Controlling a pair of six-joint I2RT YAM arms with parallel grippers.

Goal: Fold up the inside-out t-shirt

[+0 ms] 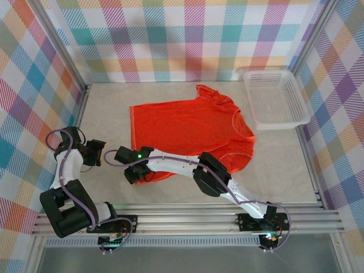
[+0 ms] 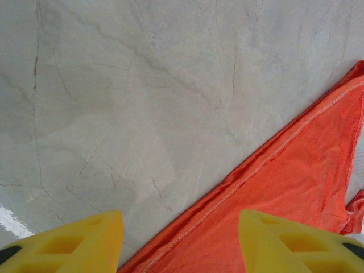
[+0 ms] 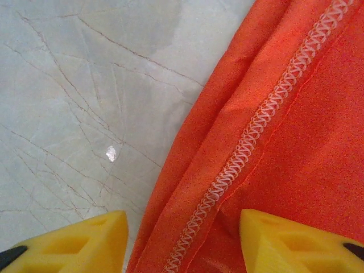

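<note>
The inside-out t-shirt lies spread flat in the middle of the table, bright orange-red, collar toward the right. My left gripper hovers left of the shirt's left edge. In the left wrist view its yellow fingers stand apart, left gripper open, and the stitched hem runs diagonally past them. My right gripper is over the shirt's near-left corner. The right gripper is open, its fingers straddling the white-stitched hem, which lies loose on the table.
A white mesh basket stands at the back right, just beyond the shirt's sleeve. Checked walls close in the table on three sides. Bare marbled tabletop lies left of the shirt and along the near edge.
</note>
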